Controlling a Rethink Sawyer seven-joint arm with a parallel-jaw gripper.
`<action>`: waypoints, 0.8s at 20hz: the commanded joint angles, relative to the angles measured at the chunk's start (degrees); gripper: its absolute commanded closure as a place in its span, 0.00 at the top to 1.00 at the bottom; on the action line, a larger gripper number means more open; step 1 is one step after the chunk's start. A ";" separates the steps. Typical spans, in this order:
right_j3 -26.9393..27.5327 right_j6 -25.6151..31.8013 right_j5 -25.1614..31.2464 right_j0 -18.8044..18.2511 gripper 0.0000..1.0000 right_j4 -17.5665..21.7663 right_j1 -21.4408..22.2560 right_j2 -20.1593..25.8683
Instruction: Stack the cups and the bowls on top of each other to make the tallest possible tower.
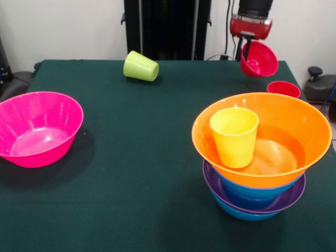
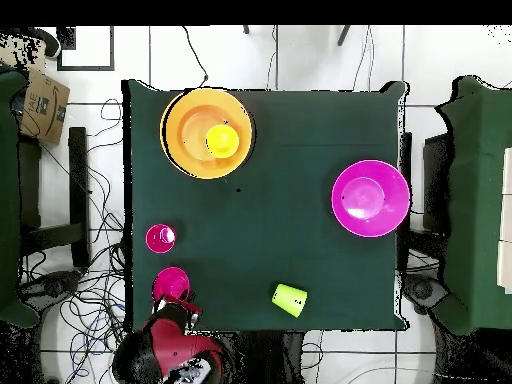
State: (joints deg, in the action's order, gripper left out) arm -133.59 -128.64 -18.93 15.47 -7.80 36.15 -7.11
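Observation:
My gripper (image 1: 247, 48) hangs at the table's far right and is shut on the rim of a small red bowl (image 1: 260, 59), held tilted above the table; in the overhead view the gripper (image 2: 181, 306) and red bowl (image 2: 171, 284) are at the lower left. The tower stands near the front right: a wide orange bowl (image 1: 273, 131) on blue (image 1: 252, 190) and purple (image 1: 286, 202) bowls, with an upright yellow cup (image 1: 234, 135) inside it. A red cup (image 1: 284, 88) stands behind the tower. A lime green cup (image 1: 140, 66) lies on its side at the far middle.
A large pink bowl (image 1: 37, 127) sits upright at the left, near the table's edge, and shows at the right in the overhead view (image 2: 370, 198). The table is covered in a dark green cloth (image 1: 136, 173). Cables lie on the floor around it.

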 commanded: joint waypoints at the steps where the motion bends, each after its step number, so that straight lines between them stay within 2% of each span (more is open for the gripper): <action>1: -0.75 -0.06 24.20 -5.09 0.00 3.10 19.69 1.86; 5: 0.11 1.18 30.79 -8.34 0.00 4.74 23.93 3.43; 9: 0.55 1.27 34.59 -9.31 0.00 5.21 26.85 3.82; 14: 2.78 2.98 35.71 -12.11 0.00 6.86 27.14 4.59; 16: 4.95 4.13 38.48 -13.17 0.00 7.16 27.83 4.88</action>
State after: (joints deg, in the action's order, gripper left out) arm -133.13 -128.64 11.69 4.89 -4.41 62.24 -7.12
